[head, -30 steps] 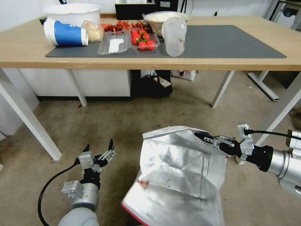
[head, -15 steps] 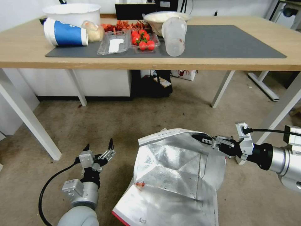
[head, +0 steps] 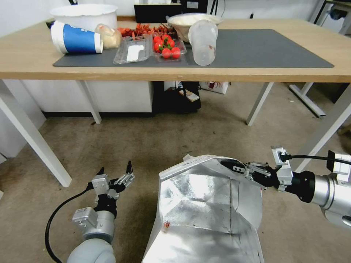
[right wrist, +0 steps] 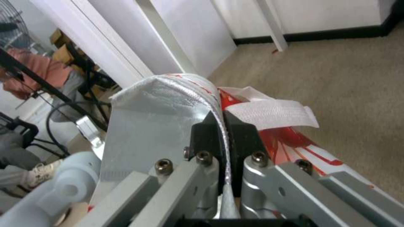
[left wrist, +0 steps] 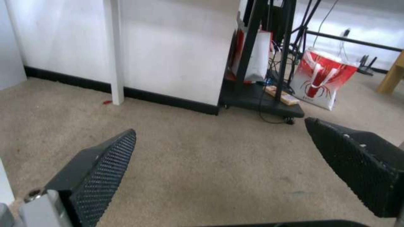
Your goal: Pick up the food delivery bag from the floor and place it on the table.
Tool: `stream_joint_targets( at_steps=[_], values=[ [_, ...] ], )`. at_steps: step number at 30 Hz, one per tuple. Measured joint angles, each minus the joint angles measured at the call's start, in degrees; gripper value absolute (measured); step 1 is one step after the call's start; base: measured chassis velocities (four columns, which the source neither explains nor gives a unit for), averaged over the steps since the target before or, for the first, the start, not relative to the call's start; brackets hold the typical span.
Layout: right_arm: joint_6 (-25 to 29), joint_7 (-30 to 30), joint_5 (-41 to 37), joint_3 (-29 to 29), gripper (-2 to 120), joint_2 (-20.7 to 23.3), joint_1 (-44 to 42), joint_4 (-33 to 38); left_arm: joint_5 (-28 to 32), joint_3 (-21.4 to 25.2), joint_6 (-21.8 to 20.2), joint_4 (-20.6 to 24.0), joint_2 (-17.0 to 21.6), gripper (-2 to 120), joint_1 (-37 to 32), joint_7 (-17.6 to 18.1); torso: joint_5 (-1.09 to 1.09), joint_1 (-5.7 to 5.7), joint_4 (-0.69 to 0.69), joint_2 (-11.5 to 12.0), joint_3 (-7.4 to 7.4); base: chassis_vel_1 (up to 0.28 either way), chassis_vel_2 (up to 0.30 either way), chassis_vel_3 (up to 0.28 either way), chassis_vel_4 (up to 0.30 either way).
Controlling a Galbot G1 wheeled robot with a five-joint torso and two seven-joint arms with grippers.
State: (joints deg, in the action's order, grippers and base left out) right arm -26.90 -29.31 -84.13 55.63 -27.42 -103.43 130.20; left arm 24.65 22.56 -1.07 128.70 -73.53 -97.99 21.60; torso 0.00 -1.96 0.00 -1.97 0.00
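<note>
**Right arm pinches the delivery bag's rim in front of the table**

From my remote station I see the right gripper [head: 229, 165] clamped on the top edge of the food delivery bag [head: 204, 212], its two black fingers [right wrist: 208, 134] pressed together with the thin foil-lined wall caught between them. The bag sits on the near side of the beige carpet [head: 153, 146], mouth gaping toward the head camera, silver lining bright inside, a small red speck on its left inner fold. In the right wrist view a white strap handle [right wrist: 269, 113] lies just beside the pinch point, with the bag's red-and-white outer face below it.

The left gripper [head: 114, 172] hangs low at near left, well apart from the bag, fingers spread wide over bare carpet and grasping nothing.

Beyond the bag stands the table [head: 29, 62], its dark grey mat [head: 270, 49] bare on the right. The left half carries a tipped blue-and-white cup [head: 76, 38], a clear tray of cherry tomatoes [head: 166, 45], a cloudy plastic tub [head: 203, 42] and a large white bowl [head: 84, 14]. In the left wrist view a second red-and-white bag [left wrist: 322, 78] stands far off under the table.
</note>
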Motion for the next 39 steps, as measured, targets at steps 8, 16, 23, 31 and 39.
stream_joint_targets(
  at_steps=[8, 16, 23, 31, 39],
  values=[
    [0.20, -0.09, 0.82, -0.80, 0, -0.53, -0.10, 0.59, 0.79, -0.02, -0.73, 0.77, -0.02, 100, -0.37, 0.19, 0.00, -0.01, -0.01, -0.72, 0.73, 0.000, 0.000, 0.000, 0.000],
    [0.37, -0.26, 1.14, -0.84, 0, -0.55, -0.10, 0.80, 0.61, 0.01, -0.78, 0.96, 0.00, 100, -0.55, 0.20, -0.01, -0.06, -0.01, -1.79, 1.74, 0.000, 0.000, 0.000, 0.000],
    [0.42, -0.40, 1.39, -1.19, 0, -0.87, -0.03, 1.07, 0.38, 0.08, -0.73, 1.10, 0.01, 100, -0.80, 0.22, -0.01, -0.17, -0.01, -3.35, 3.16, 0.000, 0.000, 0.000, 0.000],
    [0.59, -1.20, 1.94, -1.33, 0, -0.96, -0.08, 1.52, 0.14, 0.18, -0.73, 1.29, -0.05, 100, -0.93, 0.18, -0.01, -0.47, -0.01, -5.77, 5.28, 0.000, 0.000, 0.000, 0.000],
    [0.60, -1.66, 1.88, -1.31, 0, -0.89, -0.17, 2.22, -0.03, 0.24, -0.73, 1.51, -0.11, 100, -1.08, 0.13, 0.00, -0.92, -0.01, -7.60, 6.63, 0.000, 0.000, 0.000, 0.000]
  ],
)
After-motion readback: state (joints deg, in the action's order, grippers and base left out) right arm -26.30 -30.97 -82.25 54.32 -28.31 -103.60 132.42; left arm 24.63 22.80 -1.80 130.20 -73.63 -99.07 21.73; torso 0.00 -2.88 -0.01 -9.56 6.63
